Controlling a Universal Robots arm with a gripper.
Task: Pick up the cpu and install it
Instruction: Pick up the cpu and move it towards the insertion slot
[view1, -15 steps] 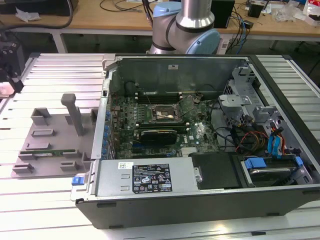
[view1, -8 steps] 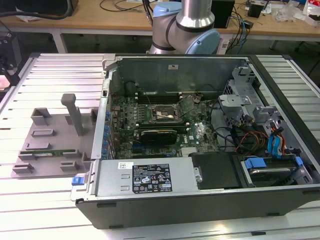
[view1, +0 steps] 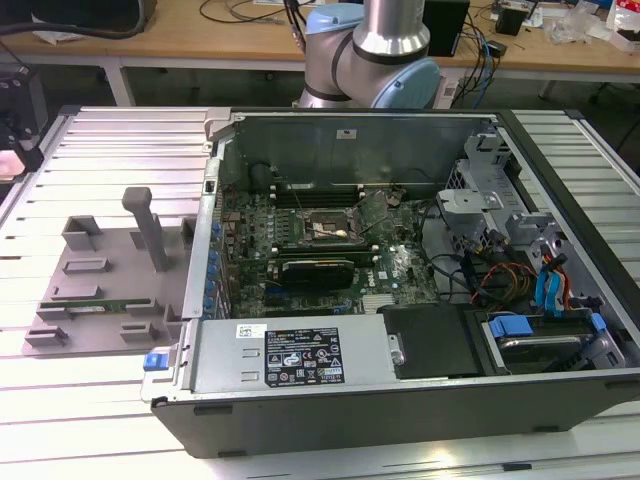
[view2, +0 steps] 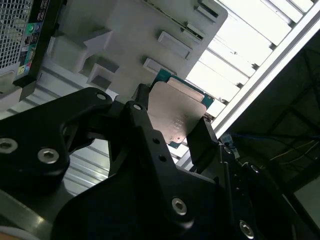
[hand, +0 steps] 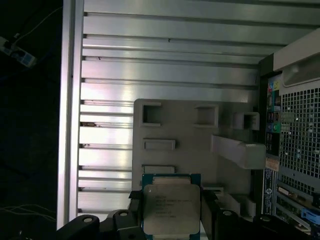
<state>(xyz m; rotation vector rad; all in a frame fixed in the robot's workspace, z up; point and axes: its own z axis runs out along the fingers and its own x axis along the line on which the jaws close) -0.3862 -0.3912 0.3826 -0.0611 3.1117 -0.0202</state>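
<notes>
The cpu (hand: 171, 207) is a flat square chip with a silver-grey metal top and a blue-green edge. My gripper (hand: 171, 212) is shut on it, one black finger on each of two opposite sides. In the second wrist view the cpu (view2: 176, 116) sits tilted between the same black fingers (view2: 141, 112) of the gripper (view2: 172, 124). It hangs in the air above the grey fixture plate (hand: 200, 145). In the exterior view, the dark square socket (view1: 325, 228) lies on the green motherboard (view1: 385, 262) inside the open computer case.
The open computer case (view1: 300, 395) stands on a ribbed metal table (view1: 100, 140), with cables and drive bays at the exterior view's right. The grey fixture plate (view1: 110, 270) with an upright post (view1: 150, 228) lies beside the case. The table edge (hand: 72, 125) borders a dark floor.
</notes>
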